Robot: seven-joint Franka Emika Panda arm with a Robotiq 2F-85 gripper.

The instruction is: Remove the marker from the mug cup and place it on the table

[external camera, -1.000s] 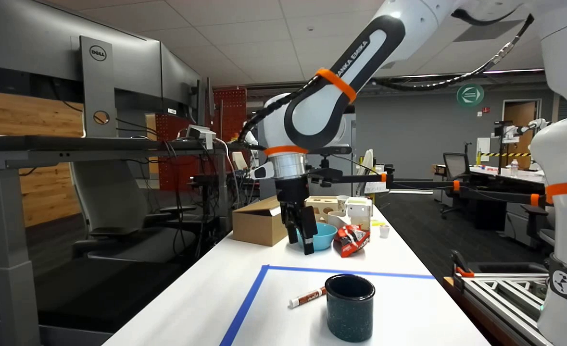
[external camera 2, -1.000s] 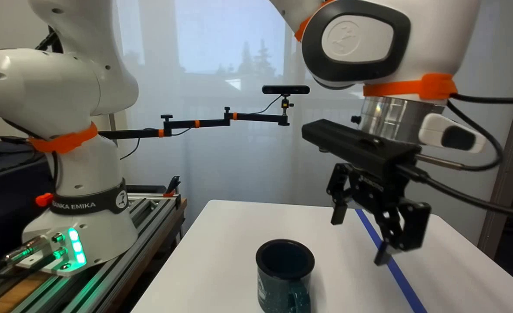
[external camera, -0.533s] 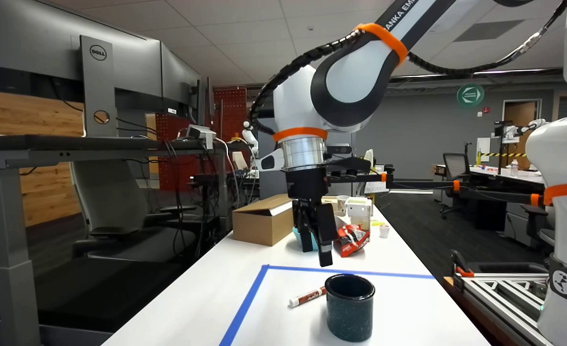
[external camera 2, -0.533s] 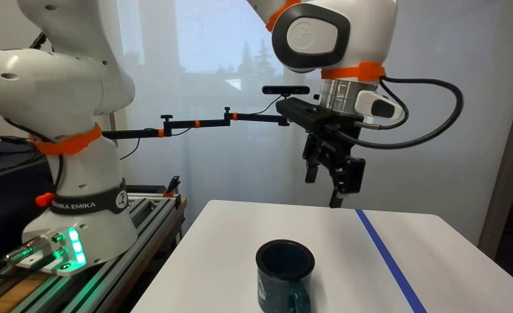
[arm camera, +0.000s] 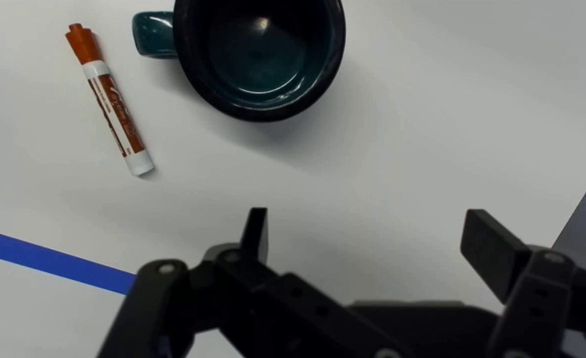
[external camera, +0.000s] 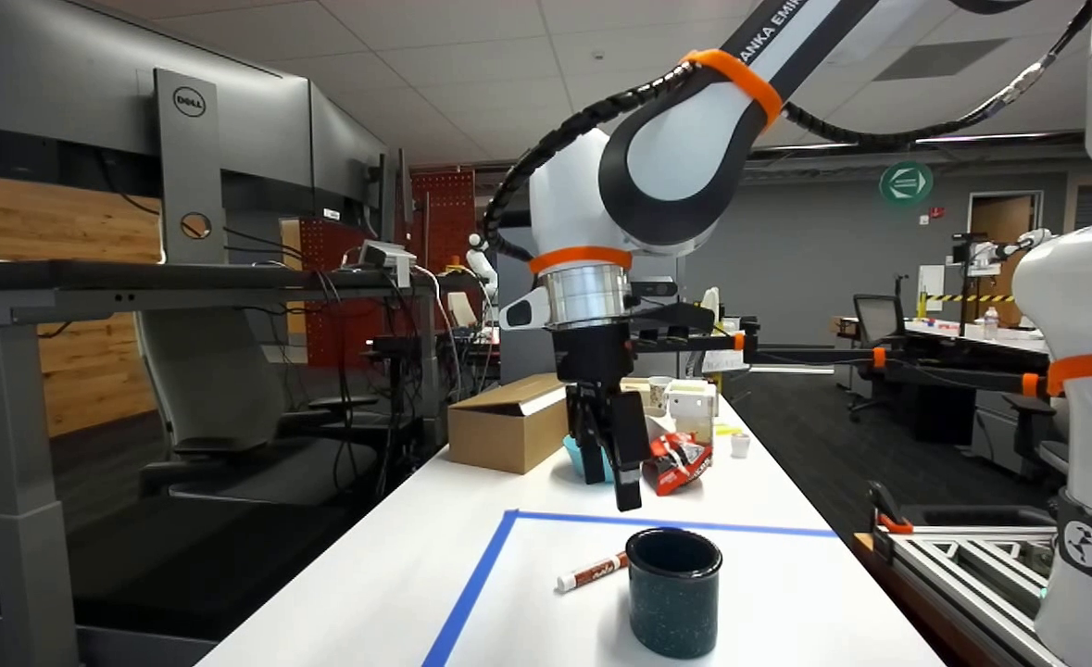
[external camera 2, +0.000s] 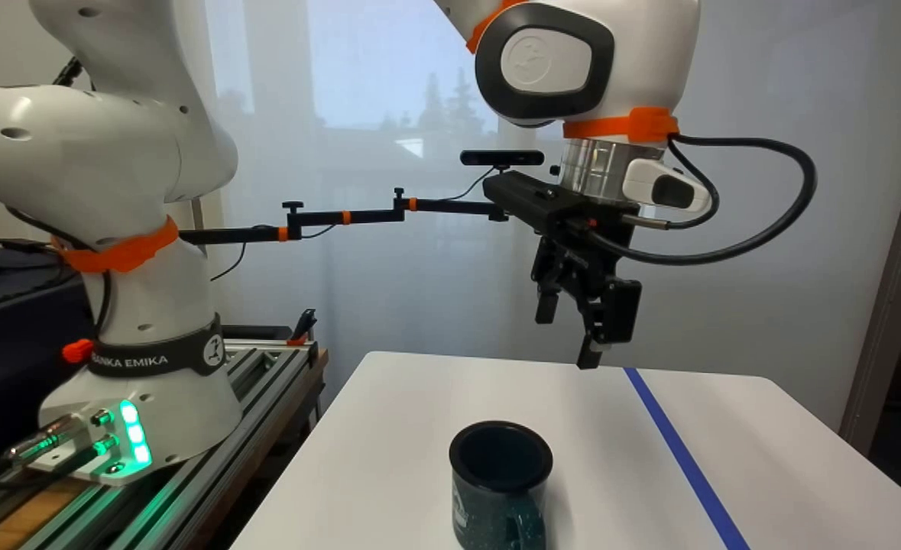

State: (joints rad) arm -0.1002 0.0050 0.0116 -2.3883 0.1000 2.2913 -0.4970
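Observation:
The marker (arm camera: 116, 109), white and brown with a reddish-orange cap, lies flat on the white table (arm camera: 422, 149), outside the mug and apart from its handle. It also shows in an exterior view (external camera: 592, 572); elsewhere it does not show. The dark green-black mug cup (arm camera: 258, 59) stands upright on the table, and its visible interior is empty. It shows in both exterior views (external camera: 674, 602) (external camera 2: 500, 496). My gripper (arm camera: 365, 233) is open with nothing between its fingers. It hangs in the air above the table, touching neither mug nor marker, in both exterior views (external camera: 611, 491) (external camera 2: 568, 344).
Blue tape (external camera: 476, 584) outlines an area around the mug and marker. Farther back stand a cardboard box (external camera: 504, 431), a light blue bowl (external camera: 575, 459), a red-and-white packet (external camera: 677, 463) and a white box-like holder (external camera: 692, 408). A table edge shows in the wrist view (arm camera: 583, 209).
Over the second, my open gripper has moved sideways and shifted left and up in an exterior view, looking smaller there. In the last half second it is almost still. Mug and marker have not moved.

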